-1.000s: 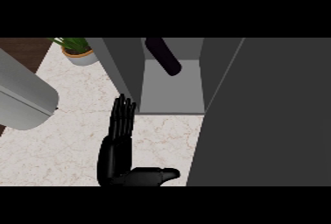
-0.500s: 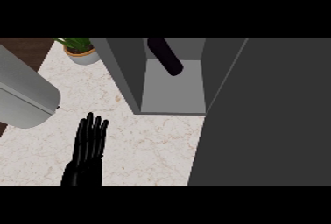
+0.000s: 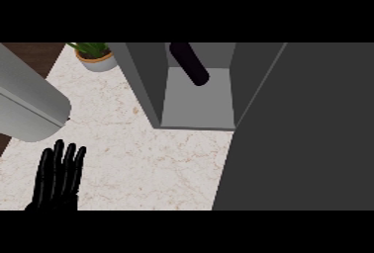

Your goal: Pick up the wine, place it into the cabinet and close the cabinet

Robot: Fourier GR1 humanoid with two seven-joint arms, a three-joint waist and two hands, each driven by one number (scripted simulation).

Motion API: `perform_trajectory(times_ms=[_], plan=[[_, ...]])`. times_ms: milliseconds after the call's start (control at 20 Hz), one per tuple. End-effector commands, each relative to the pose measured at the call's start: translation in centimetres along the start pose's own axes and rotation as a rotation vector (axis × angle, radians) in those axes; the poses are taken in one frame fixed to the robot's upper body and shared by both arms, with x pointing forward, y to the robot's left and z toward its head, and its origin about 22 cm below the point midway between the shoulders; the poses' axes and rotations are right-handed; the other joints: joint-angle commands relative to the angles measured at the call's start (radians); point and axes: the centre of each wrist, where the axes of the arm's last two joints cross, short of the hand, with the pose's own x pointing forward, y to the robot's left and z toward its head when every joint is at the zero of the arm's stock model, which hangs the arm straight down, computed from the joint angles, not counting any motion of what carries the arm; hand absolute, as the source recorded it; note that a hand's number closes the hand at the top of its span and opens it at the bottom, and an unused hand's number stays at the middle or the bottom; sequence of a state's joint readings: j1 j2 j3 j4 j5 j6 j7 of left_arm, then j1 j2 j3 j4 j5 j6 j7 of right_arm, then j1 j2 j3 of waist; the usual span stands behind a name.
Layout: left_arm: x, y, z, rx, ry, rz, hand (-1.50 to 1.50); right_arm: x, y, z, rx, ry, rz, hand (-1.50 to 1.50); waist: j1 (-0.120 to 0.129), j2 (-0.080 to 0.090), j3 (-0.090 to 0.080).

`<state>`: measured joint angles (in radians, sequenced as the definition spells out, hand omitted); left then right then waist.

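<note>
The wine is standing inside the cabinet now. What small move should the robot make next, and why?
Probably swing the open door toward closing. The wine bottle already stands inside the cabinet, and the door panel, wide open at the right, hides the right hand. The left hand is open, low over the counter and away from the cabinet, holding nothing.

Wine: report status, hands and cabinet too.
Left hand open, low left over counter; right hand not in view. Wine inside cabinet. Door open, nothing blocking it.
</note>
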<state>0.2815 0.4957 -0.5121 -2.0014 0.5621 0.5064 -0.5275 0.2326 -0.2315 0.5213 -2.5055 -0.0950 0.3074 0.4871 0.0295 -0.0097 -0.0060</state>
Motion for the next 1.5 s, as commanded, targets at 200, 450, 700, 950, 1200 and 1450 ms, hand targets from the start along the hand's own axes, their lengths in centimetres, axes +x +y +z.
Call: perform_trajectory(times_ms=[200, 450, 700, 950, 1200, 1450], plan=[[1.5, 3.4, 0.1, -0.005, -0.006, 0.002, -1.5, 2.7, 4.0, -3.3, 0.18, -0.124, -0.129, 1.5, 0.026, 0.003, -0.003], [2.7, 5.5, 0.2, -0.004, -0.011, 0.011, -1.5, 3.4, 5.4, -5.8, 0.155, -0.122, -0.151, 1.5, 0.025, 0.003, -0.002], [4.2, 7.8, -0.1, -0.059, -0.006, 0.025, -1.5, 2.9, 6.8, -10.2, 0.121, -0.1, -0.112, 1.5, 0.038, 0.005, -0.001], [5.8, 8.5, -1.3, -0.061, -0.043, 0.019, -1.5, 4.2, 5.5, -14.4, 0.074, -0.07, -0.115, 1.5, 0.057, 0.01, 0.0], [6.4, 10.1, -1.8, -0.081, -0.055, 0.032, -1.5, 5.7, 5.1, -20.2, 0.056, -0.065, -0.062, 1.5, 0.065, 0.015, 0.001], [7.6, 10.9, -2.3, -0.081, -0.038, 0.044, -1.5, 7.1, 4.3, -25.5, 0.026, -0.038, -0.042, 1.5, 0.071, 0.018, 0.002]])
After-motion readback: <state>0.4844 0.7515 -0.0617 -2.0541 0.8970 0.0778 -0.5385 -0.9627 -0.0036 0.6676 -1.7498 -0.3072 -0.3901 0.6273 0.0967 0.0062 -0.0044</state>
